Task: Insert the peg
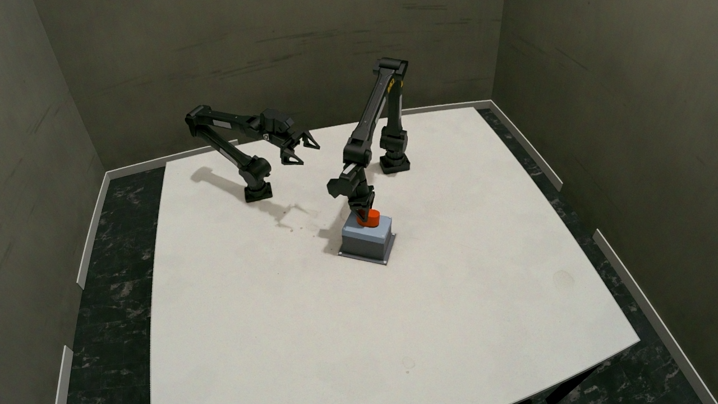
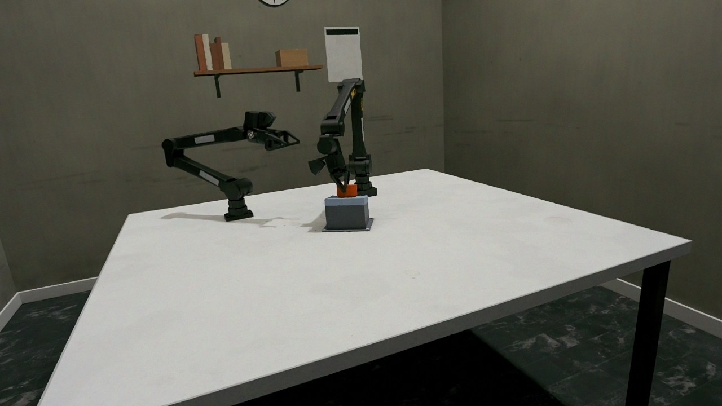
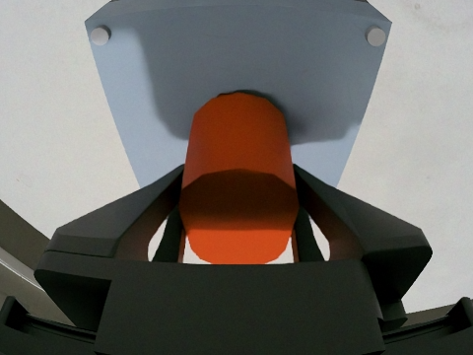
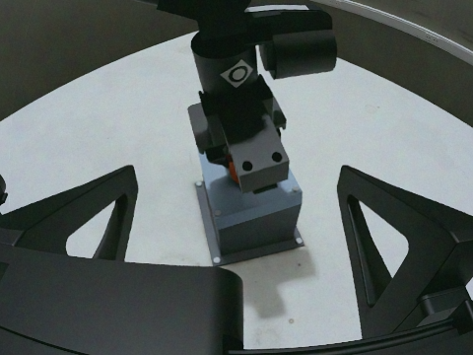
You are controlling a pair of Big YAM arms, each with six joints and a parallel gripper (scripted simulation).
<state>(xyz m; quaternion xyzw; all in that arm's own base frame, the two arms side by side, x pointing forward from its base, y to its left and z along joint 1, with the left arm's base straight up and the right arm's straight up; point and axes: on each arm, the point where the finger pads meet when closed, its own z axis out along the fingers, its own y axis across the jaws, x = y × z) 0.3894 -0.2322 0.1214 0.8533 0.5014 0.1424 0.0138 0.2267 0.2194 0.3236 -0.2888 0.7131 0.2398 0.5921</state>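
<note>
The orange peg (image 1: 372,219) (image 2: 350,190) (image 3: 239,143) (image 4: 234,170) — gripped between the fingers of the left gripper (image 1: 364,215) (image 2: 343,189) (image 3: 238,175) — stands upright at the hole of the blue-grey plate (image 1: 353,230) (image 2: 346,201) (image 3: 118,99) (image 4: 256,199), its upper part above the surface. The right gripper (image 1: 307,152) (image 2: 289,142) (image 4: 236,176), fingers spread wide, holds nothing.

Books (image 2: 203,52) and a box (image 2: 291,57) are resting on a shelf (image 2: 257,71), while a white sheet (image 2: 343,55) is hanging just beside it and a clock (image 2: 274,1) is showing partly above.
</note>
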